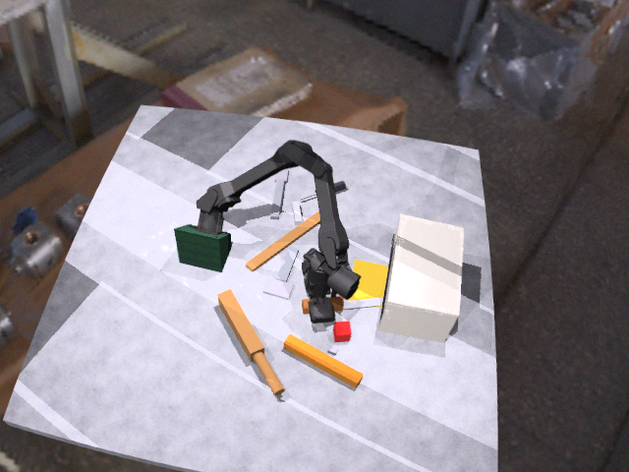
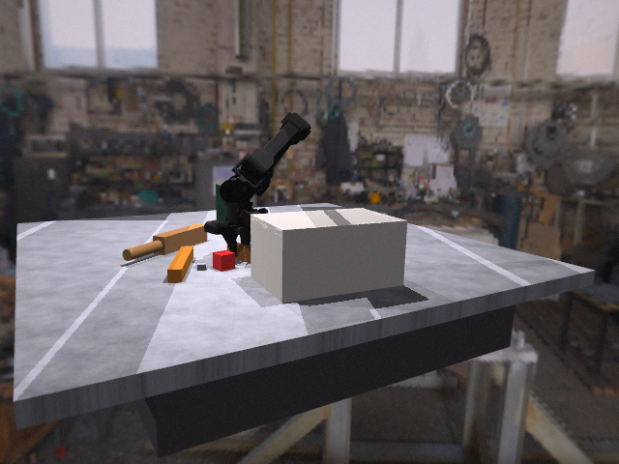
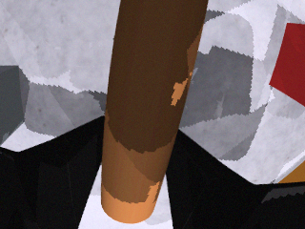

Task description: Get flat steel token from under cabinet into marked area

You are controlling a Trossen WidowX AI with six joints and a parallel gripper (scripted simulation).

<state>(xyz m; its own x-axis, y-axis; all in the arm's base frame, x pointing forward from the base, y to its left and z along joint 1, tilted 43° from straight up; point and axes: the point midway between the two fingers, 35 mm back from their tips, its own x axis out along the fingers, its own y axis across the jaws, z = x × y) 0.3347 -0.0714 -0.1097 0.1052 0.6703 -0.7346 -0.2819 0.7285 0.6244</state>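
Note:
My gripper (image 1: 321,311) (image 2: 237,246) (image 3: 137,129) is shut on the brown round handle (image 1: 307,306) (image 2: 244,252) (image 3: 143,76) of a tool, low over the table. A thin pale bar (image 1: 362,304) runs from the handle to the cabinet's front edge; whether its far end is under the cabinet is hidden. The off-white cabinet (image 1: 424,274) (image 2: 344,262) stands to the right in the top view. The yellow marked area (image 1: 370,276) lies in front of it, partly covered by the arm. The vent slots and the steel token cannot be made out in any view.
A red cube (image 1: 341,331) (image 2: 223,260) (image 3: 291,62) lies close beside my gripper. Near it are a small grey block (image 1: 332,351) (image 2: 201,266) and an orange bar (image 1: 322,360) (image 2: 180,264). A paddle-shaped wooden piece (image 1: 241,324) (image 2: 181,238), a long flat stick (image 1: 284,241) and several grey pieces lie farther off.

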